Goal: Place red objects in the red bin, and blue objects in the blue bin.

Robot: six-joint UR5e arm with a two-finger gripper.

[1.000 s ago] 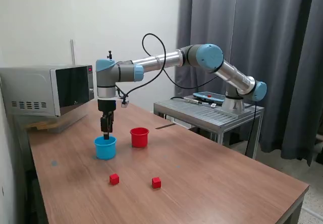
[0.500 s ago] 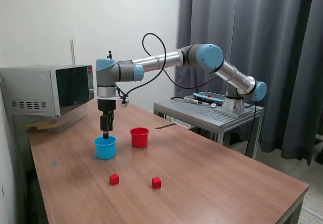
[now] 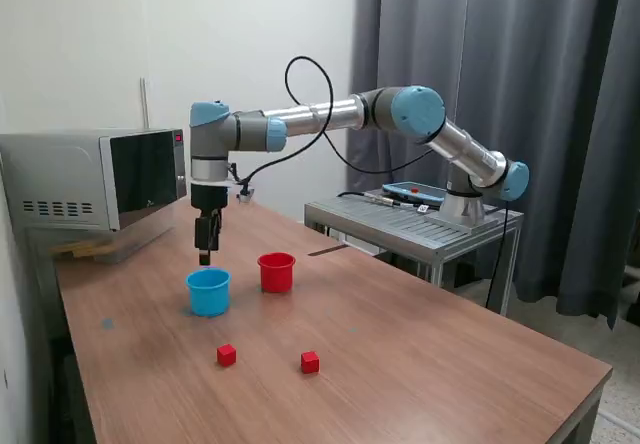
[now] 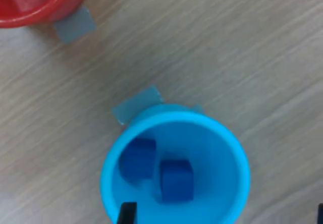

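Nearest the table's (image 3: 420, 364) front edge, two red cubes (image 3: 227, 355) (image 3: 310, 363) lie loose on open wood, well apart from each other and from any edge. Behind them the blue cup (image 3: 208, 292) holds both blue cubes (image 4: 137, 158) (image 4: 176, 180); the red cup (image 3: 276, 272) stands just beside it. The gripper (image 3: 206, 257) hangs above the blue cup, jaws parted, holding nothing. Judgement: blue sorting is complete; red is next. That calls for travel forward and descent onto a red cube. The path looks unobstructed. The microwave (image 3: 95, 179) stands behind.
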